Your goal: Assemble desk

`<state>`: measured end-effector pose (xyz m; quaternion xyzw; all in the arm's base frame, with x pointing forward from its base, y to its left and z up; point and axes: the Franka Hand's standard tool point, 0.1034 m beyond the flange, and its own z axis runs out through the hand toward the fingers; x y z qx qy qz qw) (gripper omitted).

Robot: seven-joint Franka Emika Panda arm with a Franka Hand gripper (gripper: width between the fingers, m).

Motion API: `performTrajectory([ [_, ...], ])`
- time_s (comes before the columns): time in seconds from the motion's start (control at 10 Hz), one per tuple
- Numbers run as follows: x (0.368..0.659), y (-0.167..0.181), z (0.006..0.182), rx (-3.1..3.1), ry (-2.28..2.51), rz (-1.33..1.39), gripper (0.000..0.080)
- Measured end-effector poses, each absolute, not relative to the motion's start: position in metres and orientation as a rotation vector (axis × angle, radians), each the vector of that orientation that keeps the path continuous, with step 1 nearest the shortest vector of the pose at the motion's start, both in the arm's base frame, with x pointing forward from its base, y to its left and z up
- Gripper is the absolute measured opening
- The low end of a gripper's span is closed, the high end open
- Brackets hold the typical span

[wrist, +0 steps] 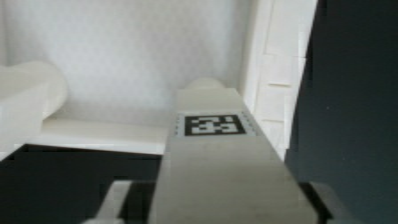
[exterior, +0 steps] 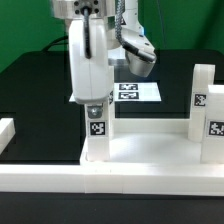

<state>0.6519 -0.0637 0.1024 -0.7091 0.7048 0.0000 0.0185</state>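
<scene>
Standing upright at the near corner of the tray-like top on the exterior view's left, a square white leg carries one black-and-white tag on its face, and its foot meets the top's raised rim. Two more legs stand upright at the exterior view's right end of the top, each tagged. The hand pinches the upper part of the corner leg, one finger on either side; in the wrist view the fingers flank the leg, which runs down toward the white floor of the top. The top lies on the black desk. Behind it lies the marker board, flat on the desk
</scene>
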Motion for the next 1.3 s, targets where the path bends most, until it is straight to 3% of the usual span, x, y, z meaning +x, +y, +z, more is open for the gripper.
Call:
performTrajectory([
  [0.3,0.652,-0.064,0.1022,-2.233,2.15,0.0,0.0289],
  [0.4,0.6516,-0.0635,0.1018,-2.274,2.108,0.0,0.0479],
  [0.5,0.6515,-0.0619,0.1015,-2.314,2.064,0.0,0.0608],
  [0.8,0.6516,-0.0575,0.1015,-2.612,1.689,-0.011,0.0648],
  [1.3,0.6532,-0.0586,0.1023,-2.97,0.934,-0.037,0.0649],
])
